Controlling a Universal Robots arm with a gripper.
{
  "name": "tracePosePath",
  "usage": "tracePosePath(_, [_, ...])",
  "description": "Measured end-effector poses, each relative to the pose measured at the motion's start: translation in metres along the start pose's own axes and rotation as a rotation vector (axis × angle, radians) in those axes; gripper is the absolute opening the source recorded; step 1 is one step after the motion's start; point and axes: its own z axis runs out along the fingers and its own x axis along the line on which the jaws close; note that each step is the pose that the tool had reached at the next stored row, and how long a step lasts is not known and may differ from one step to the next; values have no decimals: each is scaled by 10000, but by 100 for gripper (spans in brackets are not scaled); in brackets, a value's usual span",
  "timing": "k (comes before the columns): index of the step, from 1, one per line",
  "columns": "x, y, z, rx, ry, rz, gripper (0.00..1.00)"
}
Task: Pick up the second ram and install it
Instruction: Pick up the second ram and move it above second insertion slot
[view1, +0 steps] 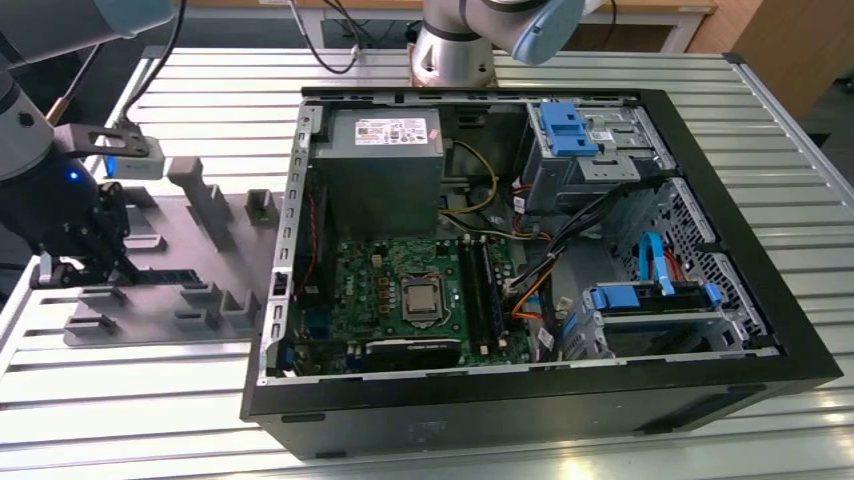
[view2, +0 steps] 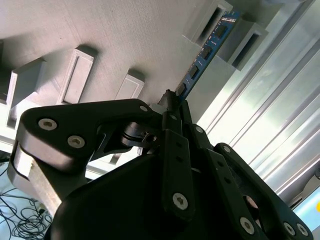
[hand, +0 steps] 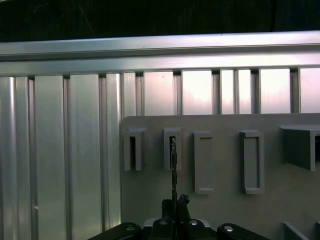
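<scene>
**A:** Exterior view. What stands on the slatted table (view1: 134, 420)?

**B:** An open computer case (view1: 534, 405). Inside it are a green motherboard (view1: 374, 290), a grey power supply (view1: 380, 170) and blue drive brackets (view1: 567, 130). At the exterior view's left, just beside the case, lies a grey holder tray (view1: 174, 240) with raised blocks. The gripper (view1: 94, 262) is low over the tray's left part, outside the case.

**A:** Second wrist view. Where is the second ram (view2: 205, 50), and how do the fingers (view2: 175, 145) stand?

**B:** The second ram, a blue stick with black chips, runs from the gripper (view2: 172, 102) out over the tray (view2: 125, 35). The 2 fingers are clenched on its near end. Its far end lies beside 2 slotted blocks (view2: 210, 20) near the tray's edge, and the table's slats (view2: 280, 100) lie beyond.

**A:** First wrist view?

**B:** The second ram (hand: 173, 175) appears edge-on, as a thin dark line extending from the gripper (hand: 173, 206). Its far tip lines up with the slot of 1 block (hand: 172, 160) in a row of blocks along the tray's (hand: 150, 195) edge. Whether the tip sits in that slot or just above it cannot be told. Table slats (hand: 65, 150) lie past the tray.
</scene>
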Motion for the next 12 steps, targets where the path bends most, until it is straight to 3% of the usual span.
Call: tracePosePath(12, [0, -1, -35, 1, -1, -1, 14])
